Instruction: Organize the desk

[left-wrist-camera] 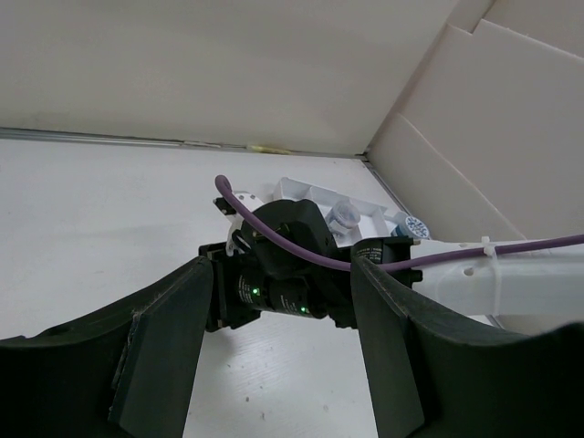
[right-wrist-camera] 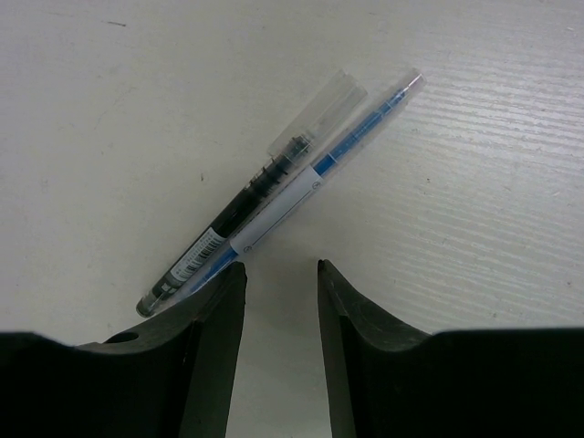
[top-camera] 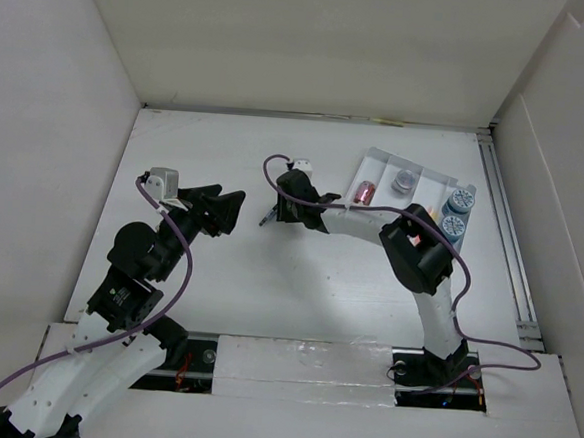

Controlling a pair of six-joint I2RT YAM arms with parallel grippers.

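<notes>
Since both arms are bolted at the near edge, well on the near side of the tray (top-camera: 377,157), I'll start there and work outward. The left gripper (top-camera: 230,213) hangs over the desk (top-camera: 266,307) far off to the tray's left, fingers (left-wrist-camera: 164,356) spread wide with nothing between them. My guess is it's parked clear so the other arm gets room. Closer to the tray, the right gripper (right-wrist-camera: 281,274) sits low over mid-desk, pointing away from the tray, fingers (right-wrist-camera: 214,347) drawn to a narrow gap and holding nothing. Just past its tips lie a black pen (right-wrist-camera: 246,196) with a clear cap and a blue pen (right-wrist-camera: 338,151), flat on the desk. They touch at one end and splay into a skinny V, well apart from the tray on its left side. That narrow gap reads to me like a line-up to pinch one barrel, but with the pens touching it could easily drag both. Further back, the tray sits angled at the desk's far right. It has a pink cylinder (top-camera: 362,192) in its left compartment and a clear round pot (top-camera: 405,180) in the next. Two blue-capped round things (top-camera: 459,201) are at its right end, in it or just beside, can't tell. Pens probably belong over there too. Beyond the tray, the desk ends at the white panel walls (top-camera: 314,40).
</notes>
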